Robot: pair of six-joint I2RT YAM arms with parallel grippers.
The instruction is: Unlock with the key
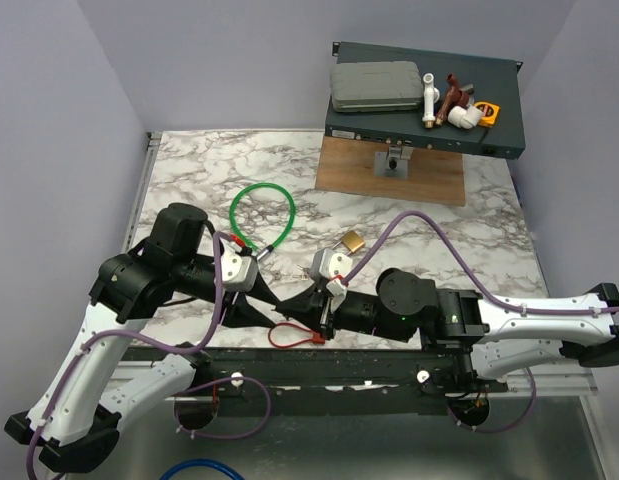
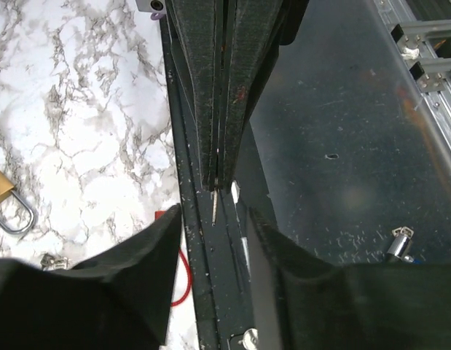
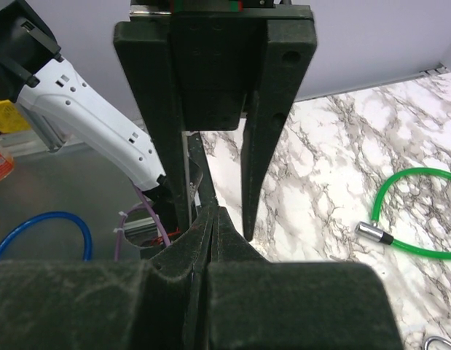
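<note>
Left gripper (image 2: 214, 213) sat part-way closed, fingers apart on either side of the key (image 2: 213, 205). Right gripper (image 2: 214, 182) was pressed together tip to tip with it, apparently clamped on the key's head, with only a thin metal blade poking out. It read as a handover, well to the near side of the padlock (image 1: 351, 241), which lay unheld. Best approach was to centre the blade between the left pads, pinch square, release the right only once the left was firm, and leave enough blade free for the keyway. Red cord (image 1: 287, 337) trailed nearer than the grippers, a snag risk.
</note>
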